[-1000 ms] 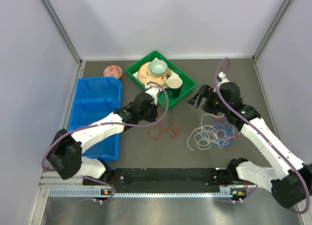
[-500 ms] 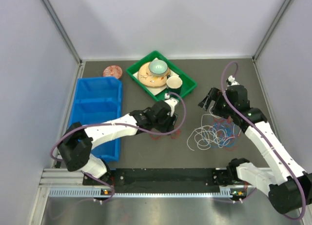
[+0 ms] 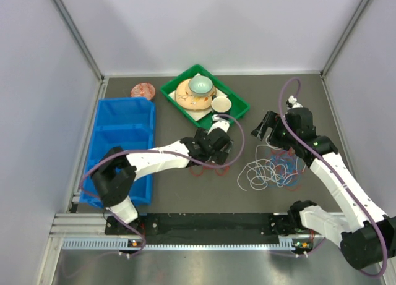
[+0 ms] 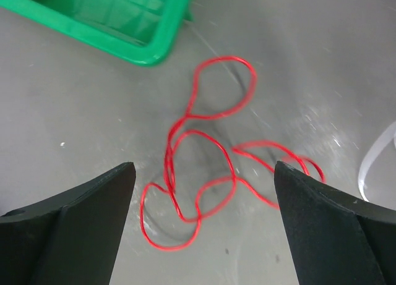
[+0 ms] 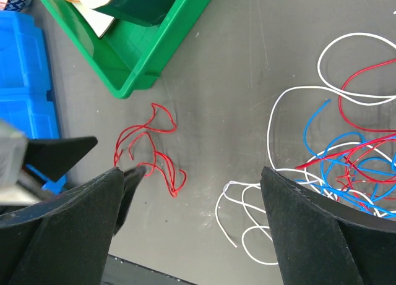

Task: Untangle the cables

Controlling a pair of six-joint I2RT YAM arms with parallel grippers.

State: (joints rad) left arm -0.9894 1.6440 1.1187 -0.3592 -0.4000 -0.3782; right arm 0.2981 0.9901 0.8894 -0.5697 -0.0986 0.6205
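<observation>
Fingers of left gripper (image 4: 202,174) spread, grasping nothing; thin glossy red cable (image 4: 185,127) lies looped on the table (image 4: 74,112) between them. White-blue-red tangle (image 3: 272,170) at its 3 o'clock; right gripper (image 5: 190,174), spread and empty, at the tangle's 12 o'clock.

From the top view I see a green tray (image 3: 224,85) on the bench (image 3: 185,187), holding a plate (image 3: 184,94), pale bowl (image 3: 200,84) and cup (image 3: 221,104). A blue bin (image 3: 124,125) stands to its left, with a reddish disc (image 3: 143,89) behind that.
</observation>
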